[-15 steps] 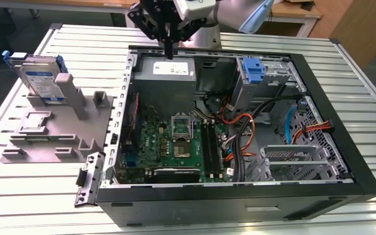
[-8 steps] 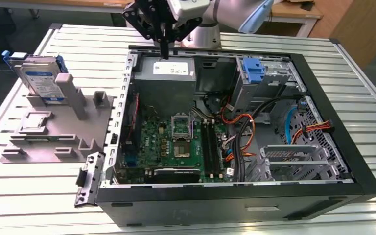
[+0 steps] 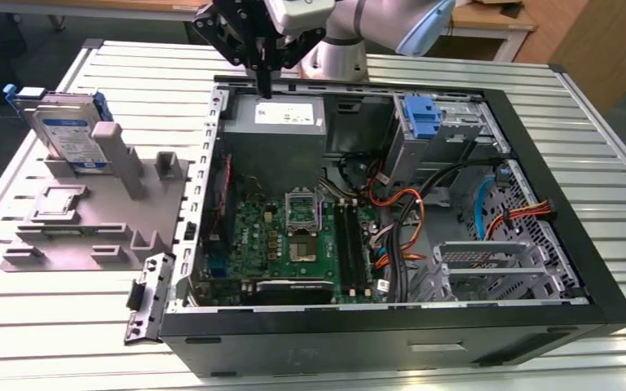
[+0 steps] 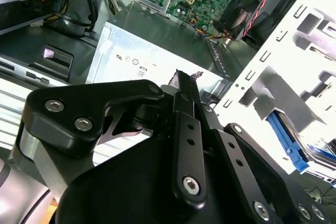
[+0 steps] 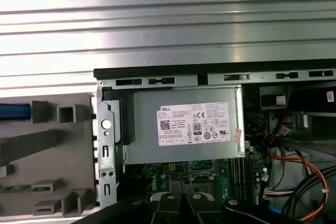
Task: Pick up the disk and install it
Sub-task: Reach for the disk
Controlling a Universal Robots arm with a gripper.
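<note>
Silver with a white-and-blue label and blue frame, the disk (image 3: 68,137) stands upright on the grey stand (image 3: 85,216) at the exterior view's left; rightward we see the gripper (image 3: 264,88), fingers (image 4: 185,98) together and empty, over the power supply (image 3: 275,118).

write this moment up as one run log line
pincer: shut, empty, over power supply | disk: standing on grey stand, outside computer case, untouched | installed: no
</note>
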